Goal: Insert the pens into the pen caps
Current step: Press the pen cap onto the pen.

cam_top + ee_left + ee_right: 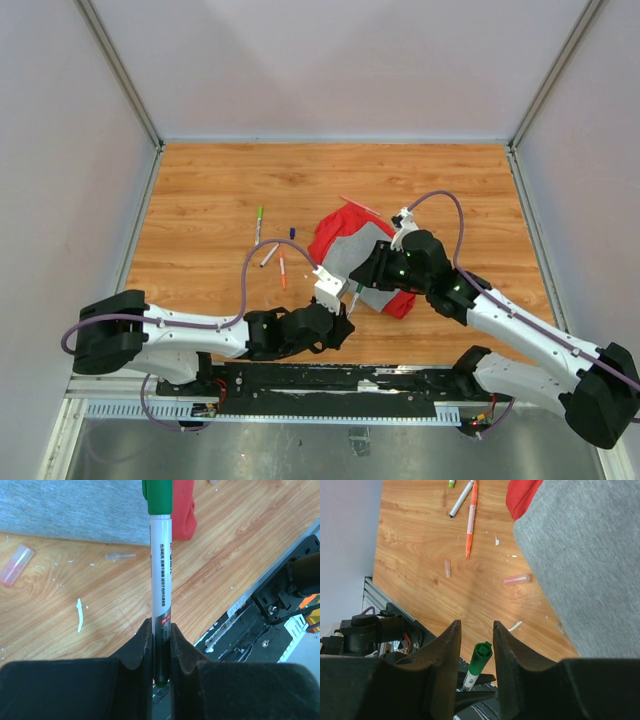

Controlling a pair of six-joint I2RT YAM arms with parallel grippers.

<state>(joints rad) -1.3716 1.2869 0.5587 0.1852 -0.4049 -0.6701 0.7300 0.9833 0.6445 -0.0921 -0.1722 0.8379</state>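
Wood table point(200, 190) bears a cloth point(345, 240). Left gripper point(161, 627) clamps a pen point(161, 570) by its base. Right gripper point(475, 626) stands part-open around the green end point(481, 656), jaws not touching it.

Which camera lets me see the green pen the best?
The left wrist camera. The green pen fills the middle, its white barrel and printing clear, pinched in the left gripper. The right wrist camera shows only its green end between the open fingers of the right gripper. From the top it is a tiny sliver.
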